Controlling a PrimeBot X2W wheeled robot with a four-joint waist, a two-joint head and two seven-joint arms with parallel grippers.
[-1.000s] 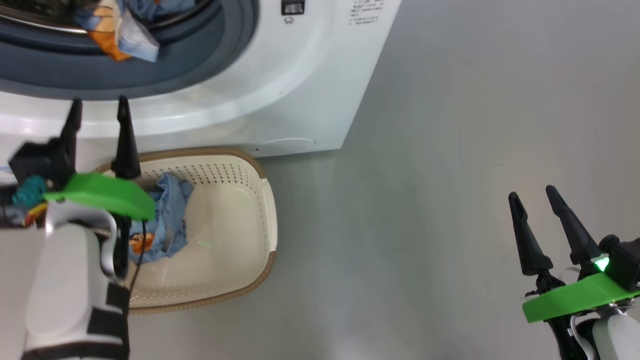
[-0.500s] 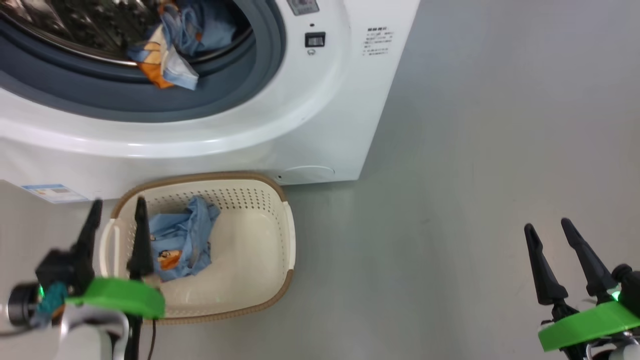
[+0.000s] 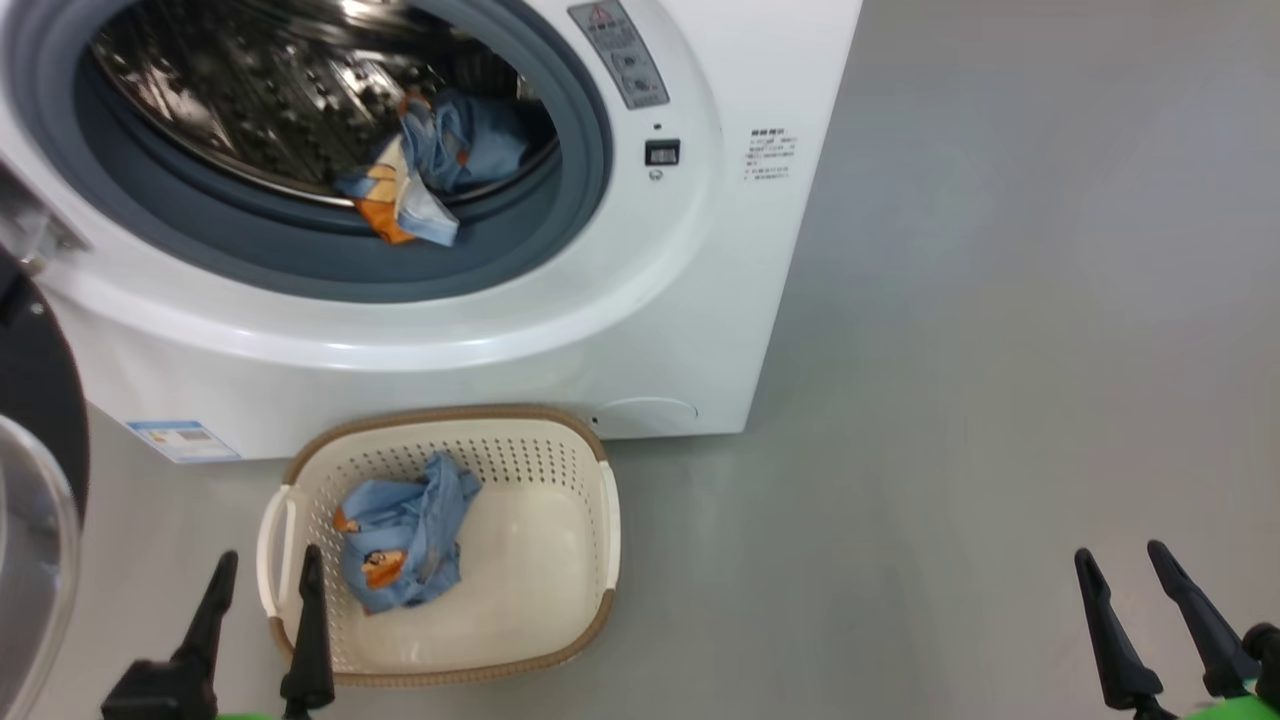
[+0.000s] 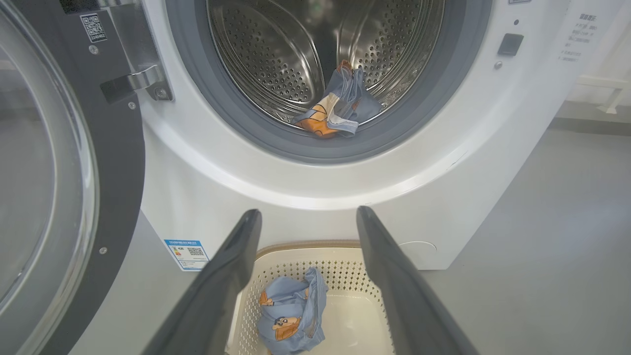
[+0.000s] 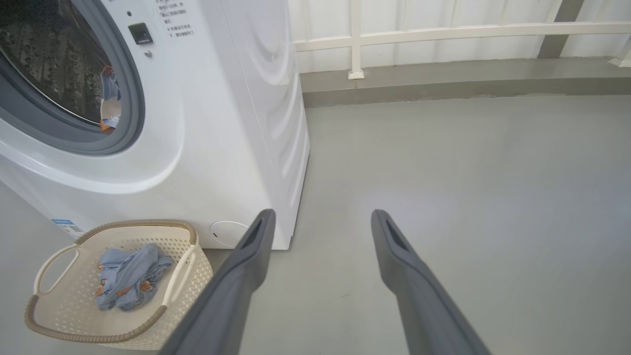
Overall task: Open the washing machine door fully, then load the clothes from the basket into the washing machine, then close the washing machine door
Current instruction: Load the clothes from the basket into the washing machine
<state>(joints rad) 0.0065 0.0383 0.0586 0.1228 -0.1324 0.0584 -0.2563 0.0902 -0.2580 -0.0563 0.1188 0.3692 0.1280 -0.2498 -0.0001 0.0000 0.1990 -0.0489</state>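
Note:
The washing machine (image 3: pixel 700 300) stands with its door (image 4: pixel 113 162) swung wide open to the left. One light blue garment (image 3: pixel 415 175) lies at the drum's front lip, partly over the grey gasket. A second garment (image 3: pixel 405 535) sits in the cream basket (image 3: pixel 610 510) on the floor in front of the machine. My left gripper (image 3: pixel 265 570) is open and empty, just at the basket's near left corner. Off to the right, over bare floor, my right gripper (image 3: pixel 1122 560) is open and empty too.
Grey floor (image 3: pixel 950 400) stretches to the right of the machine. A low white railing and a step (image 5: pixel 443 74) run along the wall behind it. A blue label sticker (image 3: pixel 180 440) is on the machine's lower left front.
The head view has tilted up, so the drum opening and door edge come into sight. Both grippers have dropped lower in the picture; the left one has drawn back from the machine's front.

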